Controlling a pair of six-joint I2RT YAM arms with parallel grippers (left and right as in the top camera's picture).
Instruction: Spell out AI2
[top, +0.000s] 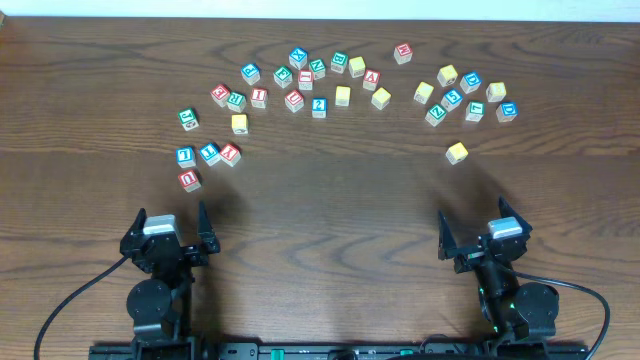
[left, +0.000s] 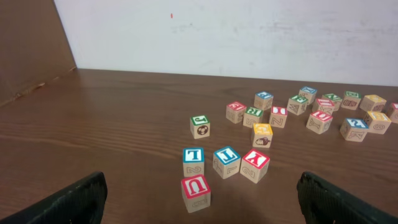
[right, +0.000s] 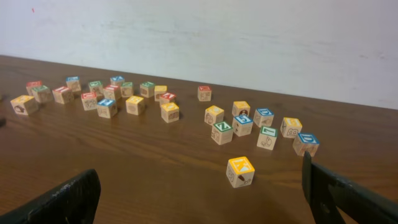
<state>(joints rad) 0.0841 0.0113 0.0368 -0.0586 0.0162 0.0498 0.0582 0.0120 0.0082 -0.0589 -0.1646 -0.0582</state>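
Above the brown wooden table (top: 320, 250) the left gripper (top: 170, 214) and the right gripper (top: 474, 212) hover at the near edge, both with jaws spread wide and holding nothing, while the small letter blocks (top: 319, 105) lie scattered in an arc on the far half, well apart from both.

the desk (top: 320, 230) under me is dark brown wood with a clear grain, smooth, and it has a soft sheen where the light falls. the letter blocks (top: 319, 107) are pale bare wood, with faces painted red, blue, green or yellow in flat paint. the fingers (left: 68, 202) of my left gripper (top: 170, 222) and of my right gripper (top: 476, 228) are black and matt, plastic by the look. the wall (right: 199, 37) is white, matt and slightly scuffed.
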